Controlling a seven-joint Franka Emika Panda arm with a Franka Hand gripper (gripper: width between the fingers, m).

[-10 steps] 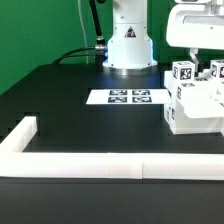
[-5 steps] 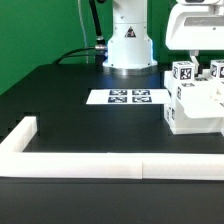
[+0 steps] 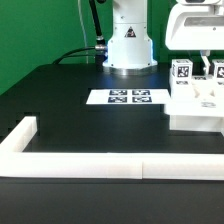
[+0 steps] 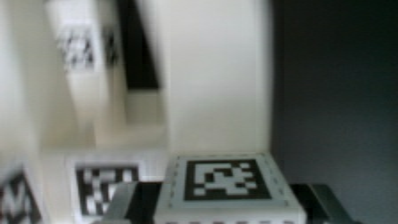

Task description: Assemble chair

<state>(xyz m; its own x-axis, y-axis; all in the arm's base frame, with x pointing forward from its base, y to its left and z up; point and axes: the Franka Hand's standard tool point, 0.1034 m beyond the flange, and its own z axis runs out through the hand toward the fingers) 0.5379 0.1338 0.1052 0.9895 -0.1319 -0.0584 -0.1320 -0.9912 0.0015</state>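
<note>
The chair (image 3: pixel 196 100), a cluster of small white blocky plastic parts with black-and-white square tags, sits at the exterior view's right, on the far side of the black table (image 3: pixel 70 100), just right of the flat white marker board (image 3: pixel 127 97). Right over it hangs the arm's white two-finger gripper (image 3: pixel 203 62), jaws about half open, and by the look of it closing on one of the tagged upright pieces, though exactly which part is hard to tell. In the wrist view a tagged white block (image 4: pixel 224 185) fills the foreground, uprights blurred behind. My call for this step: keep the squeeze square on the piece, turn it on the table, no lifting, so neighbouring parts don't get dragged. The long white border wall (image 3: pixel 90 158) lies well clear, near side.
</note>
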